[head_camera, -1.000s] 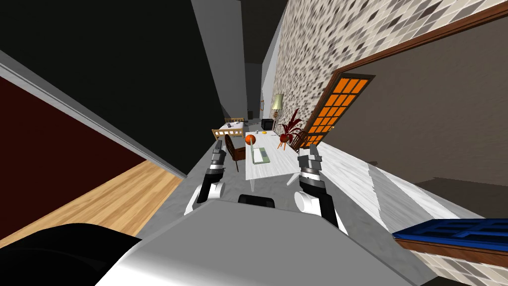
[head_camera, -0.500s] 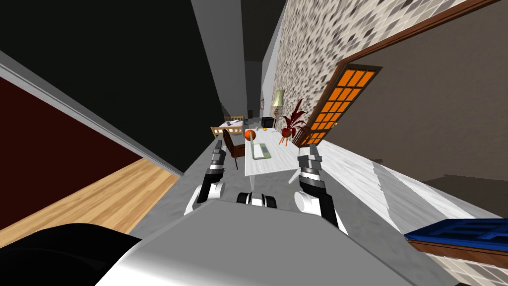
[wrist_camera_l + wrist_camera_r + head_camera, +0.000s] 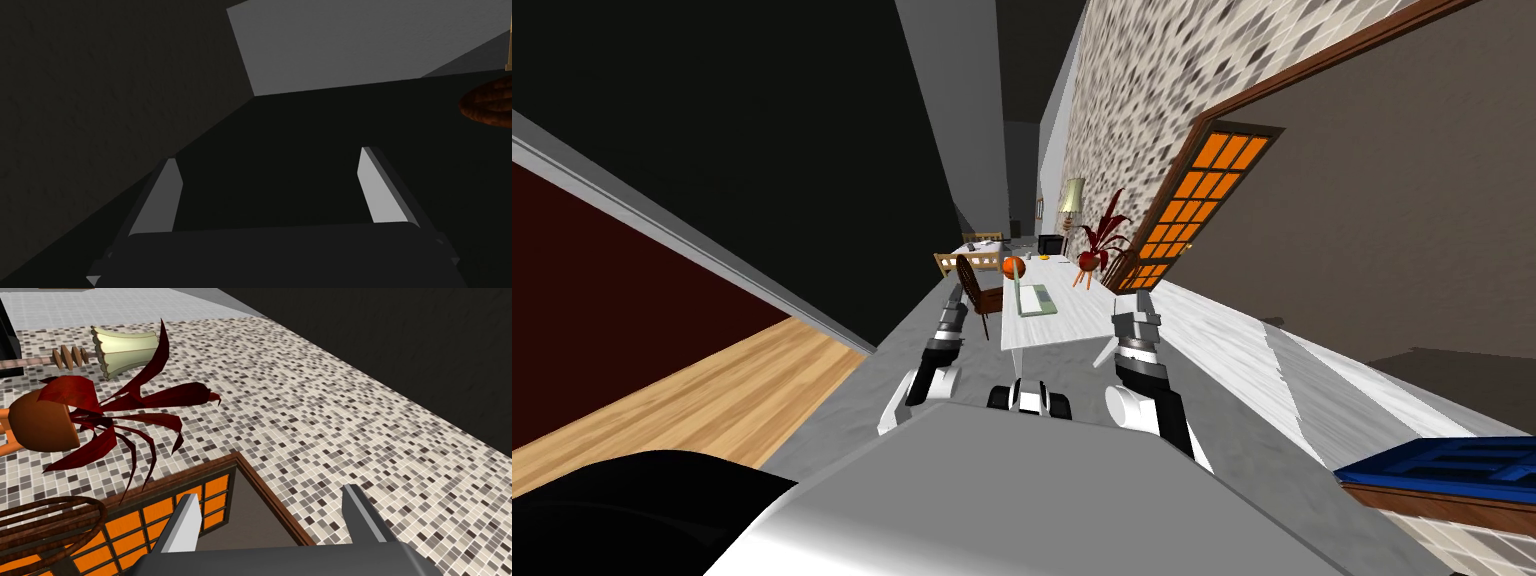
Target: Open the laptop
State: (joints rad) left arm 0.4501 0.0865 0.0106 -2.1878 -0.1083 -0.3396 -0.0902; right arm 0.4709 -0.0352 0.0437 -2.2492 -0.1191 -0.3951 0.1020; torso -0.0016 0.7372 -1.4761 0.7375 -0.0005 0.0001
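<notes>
Where the laptop lies: laptop (image 3: 1035,299), pale, its lid partly raised at its left edge, rests on the white table (image 3: 1060,332) straight ahead, about mid-top and well apart from both grippers.
Table company: orange ball (image 3: 1013,267) just beyond the laptop; red-leaved potted plant (image 3: 1092,258) near the far right end; brown chair (image 3: 973,284) at the left side.
Left gripper (image 3: 270,190): raised at the left of the table's near end; fingers spread, nothing between them.
Right gripper (image 3: 272,520): raised at the right of the near end, facing the mosaic wall (image 3: 350,413) and the orange-paned door (image 3: 150,515); fingers spread, empty.
Step in hand: judged to be the approach. I face the table's near end, and neither arm is at the laptop yet.
Next move calls for: closing in until the laptop is within reach, then bringing one released gripper to the raised lid to open it further.
Caution: the chair stands close on the left arm's side.
</notes>
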